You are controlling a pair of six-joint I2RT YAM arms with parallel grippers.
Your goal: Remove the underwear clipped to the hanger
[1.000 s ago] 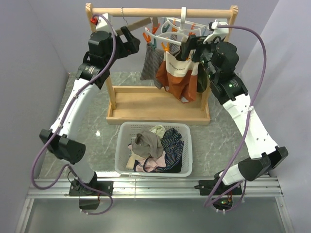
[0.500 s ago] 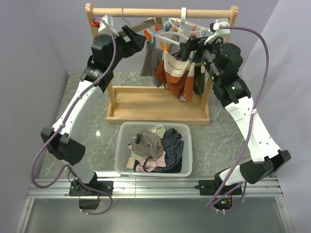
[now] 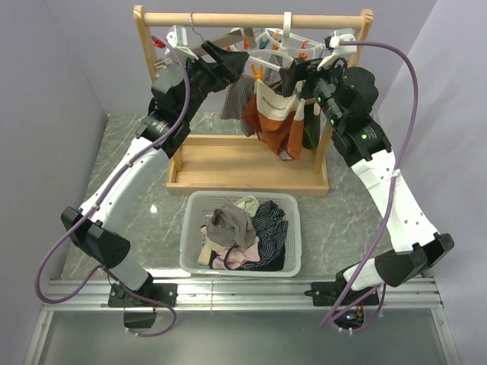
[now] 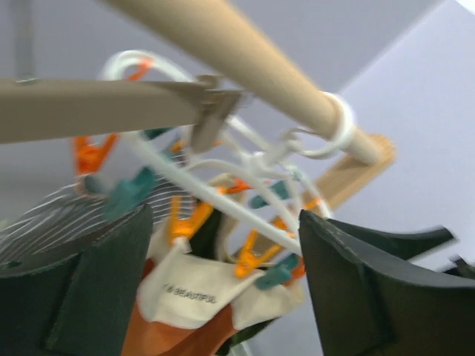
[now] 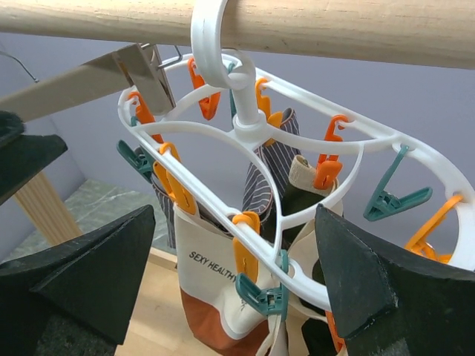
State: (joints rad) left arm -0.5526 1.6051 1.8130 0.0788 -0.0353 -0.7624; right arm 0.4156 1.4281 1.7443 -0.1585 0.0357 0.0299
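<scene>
The white hanger (image 3: 275, 44) hangs by its hook on the wooden rod, its orange and teal pegs dangling. Underwear is clipped under it: a rust-orange pair with a cream printed band (image 3: 278, 114), a grey pin-striped pair (image 3: 239, 95) and a dark olive pair (image 3: 310, 125). My left gripper (image 3: 237, 58) is open at the hanger's left edge. In the left wrist view the hanger (image 4: 223, 174) and the cream band (image 4: 189, 285) lie beyond the left gripper (image 4: 223, 289). My right gripper (image 3: 295, 74) is open at the hanger's right side. The right wrist view shows the right gripper (image 5: 234, 285) before a hanger ring (image 5: 245, 133) and the cream band (image 5: 204, 271).
The wooden rack has a top rod (image 3: 228, 18), side posts and a flat base (image 3: 228, 163). A bare wooden clip hanger (image 4: 89, 107) hangs at the left of the rod. A white basket (image 3: 190, 228) in front of the rack holds several loose garments. Grey walls close in on both sides.
My left arm has swung right along the rod until its gripper reached the hanger's left edge. My right gripper has stayed still beside the hanger. It stays open, while the left gripper is starting to close.
</scene>
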